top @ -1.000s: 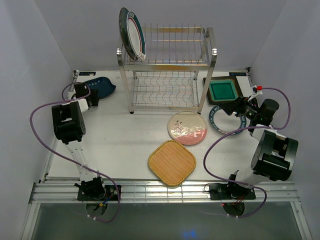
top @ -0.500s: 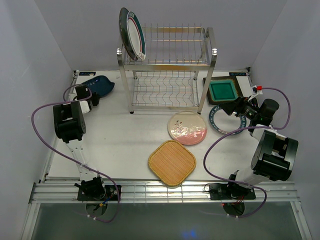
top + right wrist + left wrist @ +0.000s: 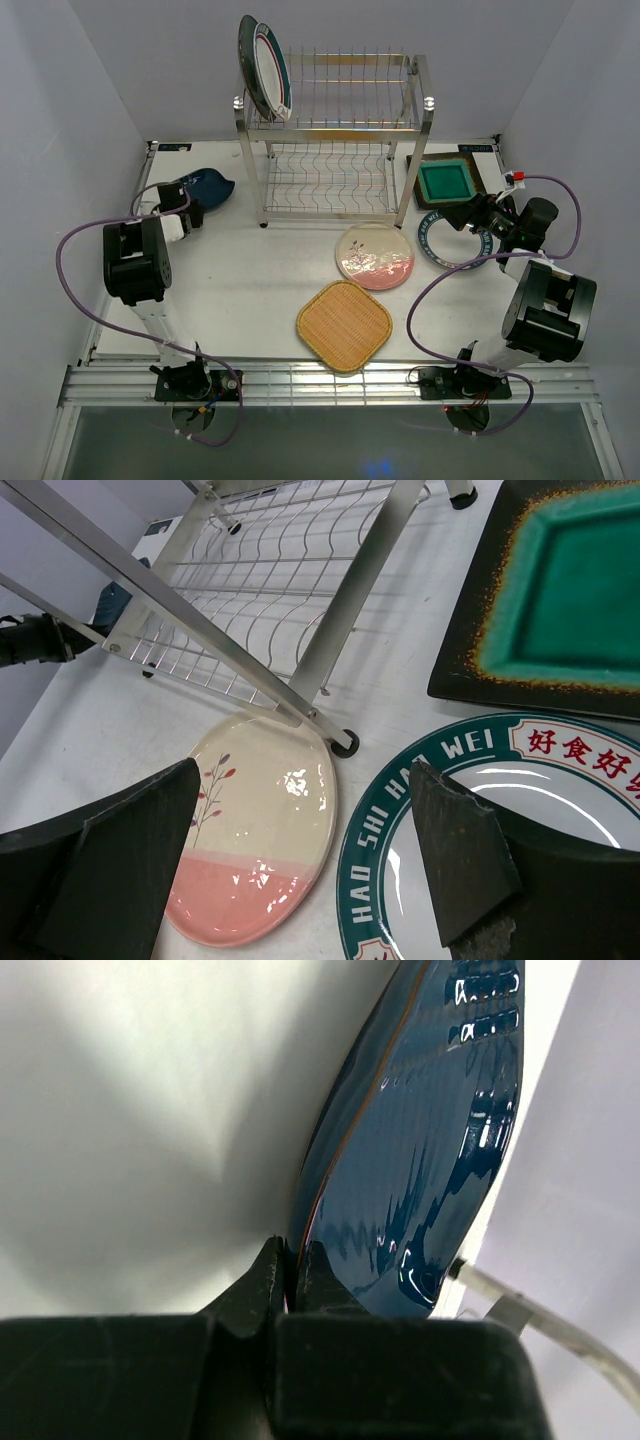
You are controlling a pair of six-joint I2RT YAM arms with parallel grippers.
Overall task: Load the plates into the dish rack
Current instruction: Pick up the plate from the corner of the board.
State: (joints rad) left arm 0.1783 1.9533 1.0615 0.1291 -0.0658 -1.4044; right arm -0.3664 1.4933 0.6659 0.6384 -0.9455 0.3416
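where table point(image 3: 260, 290) meets pale walls point(image 3: 80, 100), left fingers point(image 3: 189, 205) gripping blue plate point(image 3: 430, 1160), right fingers point(image 3: 458, 216) agape

White tabletop point(image 3: 260, 285) between pale walls point(image 3: 150, 60), aluminium rail point(image 3: 320, 385) along near edge

Rack point(image 3: 340, 128) at back, woven plate point(image 3: 343, 325) in front — leaf plate point(image 3: 212, 186) left

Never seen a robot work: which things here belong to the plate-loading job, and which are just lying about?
Job: dish rack; white rimmed plate and dark teal plate standing in it; dark blue leaf-shaped plate; pink-cream floral plate; orange woven plate; green square plate; teal-rimmed white plate.
Lying about: purple cables; aluminium front rail.
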